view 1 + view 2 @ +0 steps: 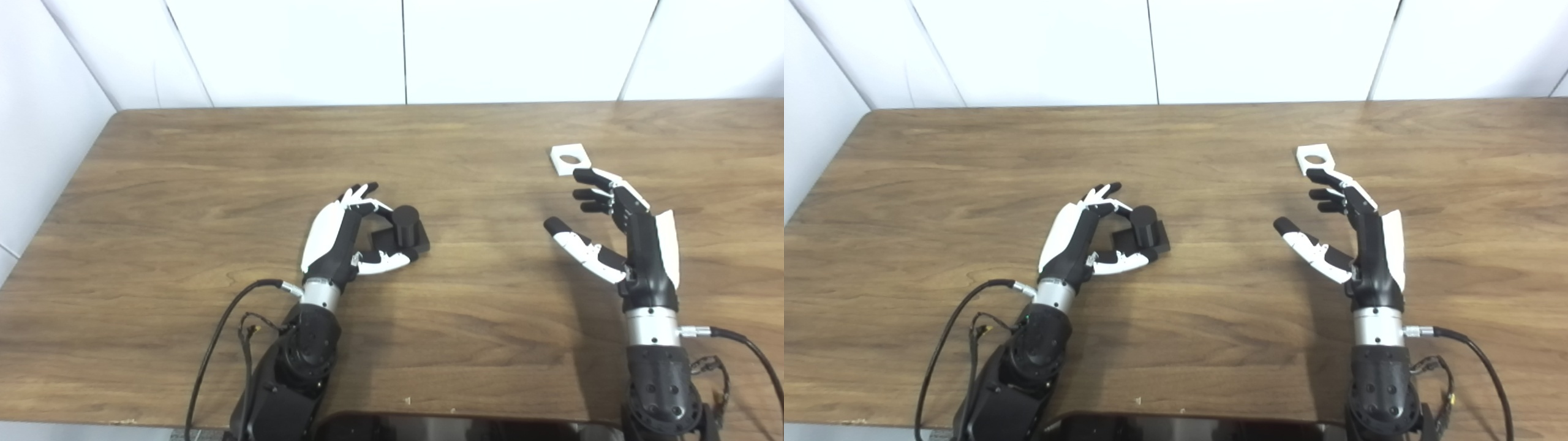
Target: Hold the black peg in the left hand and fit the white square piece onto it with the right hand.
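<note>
Since the white square piece (570,159) is thin, stiff plastic lying flat on the table (184,184) just past the open right hand (618,236), I'd pinch its edges; the left hand (343,236) curls around the black peg (405,225), whether it's actually gripping I can't tell.

A wooden table (184,184) set against white walls carries a black peg (405,229) on its square base near centre and a white square piece (570,159) lying flat to the right.
</note>
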Motion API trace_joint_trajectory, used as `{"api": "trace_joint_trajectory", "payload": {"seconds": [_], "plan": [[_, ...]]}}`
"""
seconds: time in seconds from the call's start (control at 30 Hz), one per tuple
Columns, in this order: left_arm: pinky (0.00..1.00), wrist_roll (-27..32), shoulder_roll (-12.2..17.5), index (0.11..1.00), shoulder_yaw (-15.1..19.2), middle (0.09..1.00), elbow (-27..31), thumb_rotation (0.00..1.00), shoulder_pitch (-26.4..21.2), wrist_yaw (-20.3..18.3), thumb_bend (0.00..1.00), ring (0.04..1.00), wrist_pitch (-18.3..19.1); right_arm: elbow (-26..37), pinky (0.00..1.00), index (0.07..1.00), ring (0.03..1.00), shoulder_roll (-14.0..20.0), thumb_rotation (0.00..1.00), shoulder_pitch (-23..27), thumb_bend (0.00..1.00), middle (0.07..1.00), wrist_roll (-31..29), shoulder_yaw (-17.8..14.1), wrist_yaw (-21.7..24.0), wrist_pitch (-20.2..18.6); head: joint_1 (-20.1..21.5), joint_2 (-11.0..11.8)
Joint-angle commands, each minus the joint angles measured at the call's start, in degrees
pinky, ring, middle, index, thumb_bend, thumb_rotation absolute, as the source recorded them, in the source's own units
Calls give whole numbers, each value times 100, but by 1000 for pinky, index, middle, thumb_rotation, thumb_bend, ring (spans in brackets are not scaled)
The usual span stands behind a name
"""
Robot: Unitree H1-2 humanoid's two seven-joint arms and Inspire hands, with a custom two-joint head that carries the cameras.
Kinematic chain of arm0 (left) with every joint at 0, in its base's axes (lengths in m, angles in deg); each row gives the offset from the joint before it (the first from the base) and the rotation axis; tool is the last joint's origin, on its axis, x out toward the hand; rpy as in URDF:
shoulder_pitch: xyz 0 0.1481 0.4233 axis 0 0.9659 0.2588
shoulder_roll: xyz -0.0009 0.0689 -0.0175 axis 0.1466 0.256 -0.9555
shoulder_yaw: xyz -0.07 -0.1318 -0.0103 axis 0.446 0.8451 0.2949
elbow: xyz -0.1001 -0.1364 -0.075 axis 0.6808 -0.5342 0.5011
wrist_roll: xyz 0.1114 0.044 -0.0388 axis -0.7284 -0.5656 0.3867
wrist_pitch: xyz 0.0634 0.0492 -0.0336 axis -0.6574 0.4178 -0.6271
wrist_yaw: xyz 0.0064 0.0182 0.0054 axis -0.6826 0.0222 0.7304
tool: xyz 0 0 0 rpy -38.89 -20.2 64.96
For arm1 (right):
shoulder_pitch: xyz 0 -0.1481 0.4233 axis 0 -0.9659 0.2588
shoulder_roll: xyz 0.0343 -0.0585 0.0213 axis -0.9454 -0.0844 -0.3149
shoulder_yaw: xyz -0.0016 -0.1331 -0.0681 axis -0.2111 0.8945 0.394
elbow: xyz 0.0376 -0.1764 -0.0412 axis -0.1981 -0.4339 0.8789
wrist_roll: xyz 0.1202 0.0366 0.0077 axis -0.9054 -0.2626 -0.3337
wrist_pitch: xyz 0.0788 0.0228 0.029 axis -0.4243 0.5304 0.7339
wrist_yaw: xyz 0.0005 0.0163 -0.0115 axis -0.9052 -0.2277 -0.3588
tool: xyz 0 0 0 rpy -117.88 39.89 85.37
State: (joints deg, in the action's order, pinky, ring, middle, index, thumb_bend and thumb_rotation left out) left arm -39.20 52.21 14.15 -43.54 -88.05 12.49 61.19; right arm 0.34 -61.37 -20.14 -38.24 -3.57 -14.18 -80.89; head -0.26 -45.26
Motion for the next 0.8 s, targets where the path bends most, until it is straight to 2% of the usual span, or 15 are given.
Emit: {"api": "trace_joint_trajectory", "payload": {"seconds": [0.0,0.23,0.53,0.6,0.63,0.67,0.73,0.77], "plan": [[1000,17,-130,484,-218,953,8,85,144,-250,519,1000,24,208,650,731,694,-17,392,176,600,760,1,1,-56,130,-4,-5],[1000,-120,-192,484,-417,953,35,86,276,-246,519,1000,-40,189,642,725,689,17,388,195,601,758,-27,-16,-51,143,-20,-14],[1000,-143,-239,484,-406,954,21,86,268,-234,519,1000,-47,170,643,730,691,79,405,225,607,759,-90,-37,-7,122,-159,-11],[1000,-135,-234,485,-390,956,11,87,259,-232,518,1000,-51,190,644,721,695,87,393,241,593,757,-42,-41,-23,97,19,42],[1000,-135,-223,485,-381,956,12,87,266,-230,518,1000,-55,192,642,723,696,90,387,250,593,757,-21,-46,-36,94,244,175],[1000,-135,-215,485,-375,956,14,87,273,-228,518,1000,-57,192,640,727,696,91,387,255,597,757,-11,-49,-44,93,244,175],[1000,-107,-166,485,-336,955,-4,87,292,-219,519,1000,-105,179,630,733,697,108,379,281,598,758,40,-69,-68,79,880,397],[1000,-96,-145,484,-321,953,-15,86,298,-215,519,1000,-128,177,622,736,697,111,397,289,598,758,71,-73,-76,66,880,397]]}}
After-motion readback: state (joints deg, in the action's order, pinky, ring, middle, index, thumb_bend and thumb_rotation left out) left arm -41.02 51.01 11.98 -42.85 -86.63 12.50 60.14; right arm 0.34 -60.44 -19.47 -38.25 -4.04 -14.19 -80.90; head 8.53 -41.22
